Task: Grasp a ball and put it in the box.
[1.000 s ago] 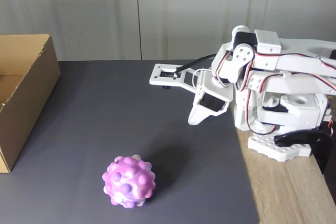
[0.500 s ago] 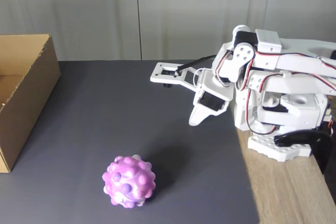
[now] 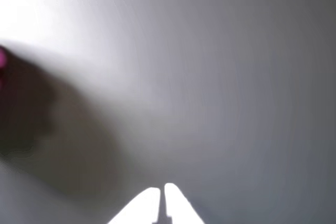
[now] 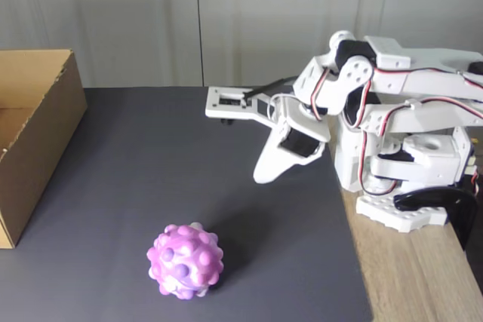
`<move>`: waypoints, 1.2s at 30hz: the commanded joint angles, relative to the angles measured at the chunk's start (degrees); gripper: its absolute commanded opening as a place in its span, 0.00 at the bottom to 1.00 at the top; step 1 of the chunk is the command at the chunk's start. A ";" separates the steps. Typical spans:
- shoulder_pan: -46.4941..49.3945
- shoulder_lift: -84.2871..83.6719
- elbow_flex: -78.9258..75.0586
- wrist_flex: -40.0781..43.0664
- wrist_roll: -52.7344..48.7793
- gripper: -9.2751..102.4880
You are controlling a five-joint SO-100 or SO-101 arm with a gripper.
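Note:
The pink and purple bumpy ball (image 4: 185, 260) rests on the dark grey mat near the front edge in the fixed view. In the wrist view a pink sliver of the ball (image 3: 1, 59) shows at the left edge, beside its shadow. The brown cardboard box (image 4: 41, 122) stands open-topped at the far left. My white gripper (image 4: 261, 174) hangs above the mat to the upper right of the ball, well apart from it, tips pointing down and left. Seen from the wrist, the gripper (image 3: 161, 196) has its two tips pressed almost together, shut on nothing.
The arm's white base (image 4: 411, 179) stands on the wooden tabletop (image 4: 423, 277) at the right, with a black clamp (image 4: 441, 205) at its foot. The grey mat (image 4: 151, 164) lies bare between ball, box and arm. A pale wall closes the back.
The arm has reached further left over the mat, carrying the gripper left and slightly forward. Ball and box have not moved.

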 commanded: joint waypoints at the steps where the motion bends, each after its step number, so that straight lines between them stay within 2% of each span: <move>1: -3.25 0.35 -4.57 -0.35 -0.79 0.08; 8: -11.51 -5.45 -12.92 -2.64 -0.88 0.08; 13: -16.44 -17.84 -21.53 -9.23 -1.32 0.08; 22: -19.34 -41.22 -37.71 -19.69 -0.62 0.08; 29: -23.38 -49.22 -39.55 -23.73 -0.97 0.09; 36: -23.29 -55.81 -39.55 -27.60 -0.44 0.19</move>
